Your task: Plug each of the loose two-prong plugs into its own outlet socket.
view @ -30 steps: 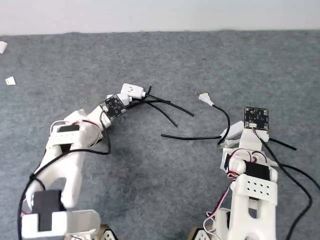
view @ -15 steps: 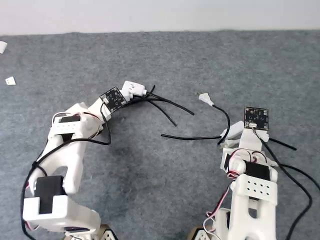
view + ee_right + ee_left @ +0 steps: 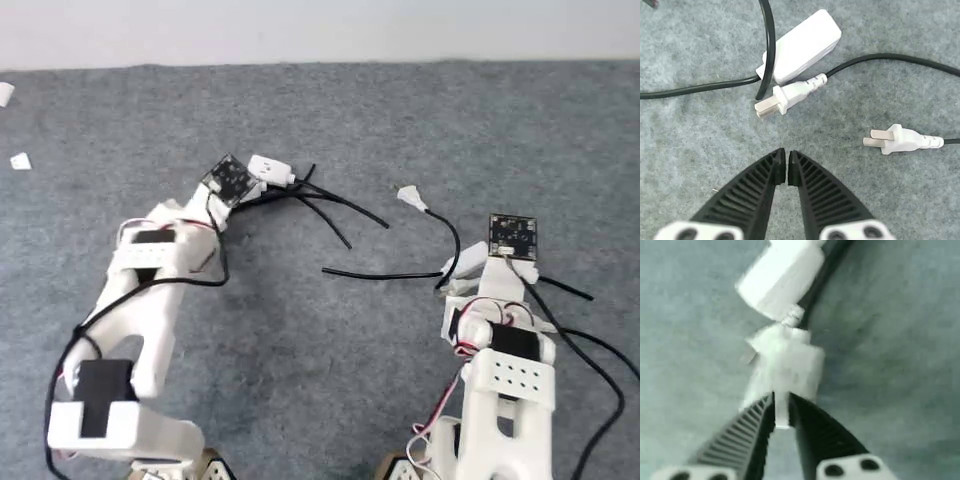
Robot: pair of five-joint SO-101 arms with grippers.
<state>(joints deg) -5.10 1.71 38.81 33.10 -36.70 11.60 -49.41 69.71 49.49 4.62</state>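
My left gripper (image 3: pixel 781 399) is shut on a white two-prong plug (image 3: pixel 787 367), whose front end sits right at a white outlet socket (image 3: pixel 782 277) with a black cable. In the high view this socket (image 3: pixel 272 169) lies just beyond the left arm's wrist. My right gripper (image 3: pixel 786 159) is shut with nothing in it, a little above the grey carpet. Ahead of it lie two loose white plugs (image 3: pixel 790 95) (image 3: pixel 902 139) and a second white socket block (image 3: pixel 802 47). Another loose plug (image 3: pixel 410 197) lies mid-table on a black cord.
Black cables (image 3: pixel 330 205) fan out across the grey carpet between the arms, and one (image 3: pixel 767 45) crosses the right socket block. Two small white scraps (image 3: pixel 20 161) (image 3: pixel 5 93) lie at the far left. The carpet's far edge meets a white wall.
The left arm has pushed forward, away from its base, with the plug, and the white socket with its cables has slid a little farther away. The right arm has not moved.
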